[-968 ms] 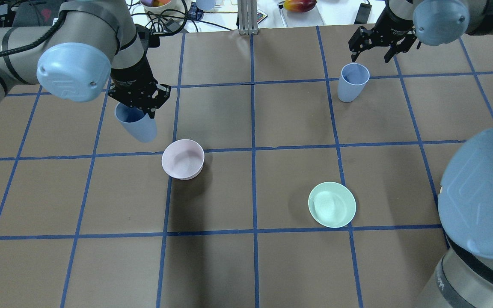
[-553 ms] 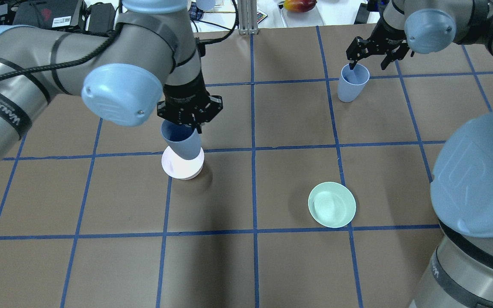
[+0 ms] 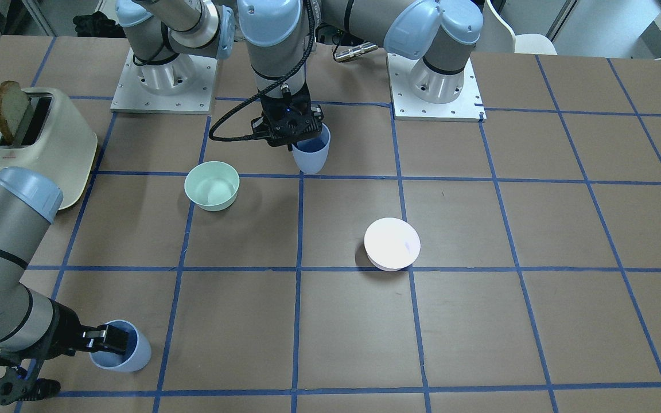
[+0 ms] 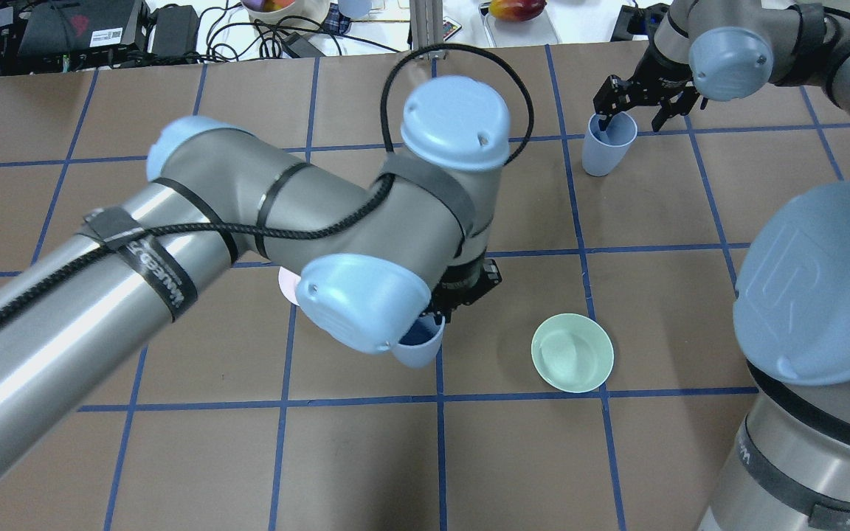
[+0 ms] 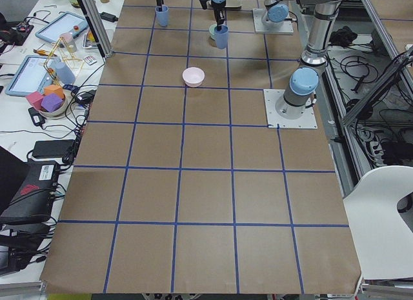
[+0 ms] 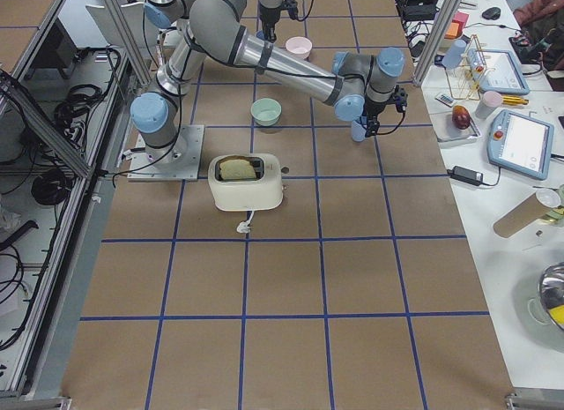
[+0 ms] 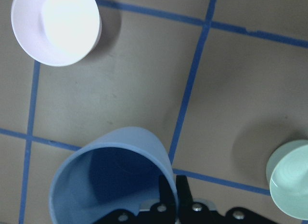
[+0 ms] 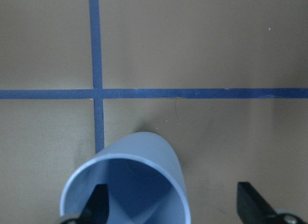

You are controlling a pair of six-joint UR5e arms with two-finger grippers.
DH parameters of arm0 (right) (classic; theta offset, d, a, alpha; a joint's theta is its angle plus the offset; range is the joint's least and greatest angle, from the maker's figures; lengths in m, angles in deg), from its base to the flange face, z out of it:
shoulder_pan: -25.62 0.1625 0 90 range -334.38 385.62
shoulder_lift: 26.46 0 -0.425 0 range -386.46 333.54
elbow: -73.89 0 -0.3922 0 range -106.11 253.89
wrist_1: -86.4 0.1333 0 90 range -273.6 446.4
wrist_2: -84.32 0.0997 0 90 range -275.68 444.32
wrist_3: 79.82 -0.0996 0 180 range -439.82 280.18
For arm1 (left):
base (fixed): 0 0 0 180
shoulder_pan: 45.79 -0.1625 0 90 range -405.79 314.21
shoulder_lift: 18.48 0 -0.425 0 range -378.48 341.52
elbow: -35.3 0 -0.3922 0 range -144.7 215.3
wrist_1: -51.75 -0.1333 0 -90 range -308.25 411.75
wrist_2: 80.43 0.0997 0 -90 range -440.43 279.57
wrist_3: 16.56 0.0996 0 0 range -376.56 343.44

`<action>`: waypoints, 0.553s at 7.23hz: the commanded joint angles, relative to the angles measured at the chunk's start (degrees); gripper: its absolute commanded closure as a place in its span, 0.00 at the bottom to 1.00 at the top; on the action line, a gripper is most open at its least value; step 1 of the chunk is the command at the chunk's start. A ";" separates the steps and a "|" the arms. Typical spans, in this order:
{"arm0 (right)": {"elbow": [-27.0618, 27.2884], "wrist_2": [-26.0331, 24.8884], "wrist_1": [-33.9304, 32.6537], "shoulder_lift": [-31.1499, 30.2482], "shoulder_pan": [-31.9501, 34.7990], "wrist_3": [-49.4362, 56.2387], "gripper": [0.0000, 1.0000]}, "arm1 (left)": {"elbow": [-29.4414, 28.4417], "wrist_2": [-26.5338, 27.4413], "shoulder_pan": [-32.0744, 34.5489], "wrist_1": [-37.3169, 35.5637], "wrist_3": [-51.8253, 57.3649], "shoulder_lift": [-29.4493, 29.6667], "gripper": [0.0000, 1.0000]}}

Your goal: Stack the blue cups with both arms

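Note:
My left gripper (image 7: 168, 188) is shut on the rim of one blue cup (image 7: 110, 178). It holds the cup tilted over the middle of the table, near the robot's side (image 3: 310, 150); in the overhead view the cup (image 4: 419, 348) peeks out under the left arm. The second blue cup (image 4: 606, 144) stands upright at the far right. My right gripper (image 4: 633, 116) is open and straddles its wall. In the right wrist view one finger (image 8: 98, 204) is inside that cup (image 8: 144, 159) and the other is outside.
A pale pink bowl (image 3: 392, 244) and a mint green bowl (image 3: 212, 183) sit on the brown table with blue tape lines. The mint bowl (image 4: 572, 352) is right of the held cup. A cream toaster (image 3: 49, 143) with a bread slice stands by the right arm's base.
My left arm has carried its cup from beside the pink bowl, over the bowl, to the table's middle. My right gripper has come down over the second cup, one finger inside.

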 commanded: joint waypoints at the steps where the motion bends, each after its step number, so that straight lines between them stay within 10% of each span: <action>1: -0.03 0.02 0.74 0.13 -0.02 -0.13 1.00 | 7.20 -0.82 2.49 -8.18 -5.49 0.41 1.00; 4: -0.29 0.20 2.24 -0.13 -0.02 -0.12 1.00 | 9.52 -1.18 2.67 -11.27 -5.58 1.28 1.00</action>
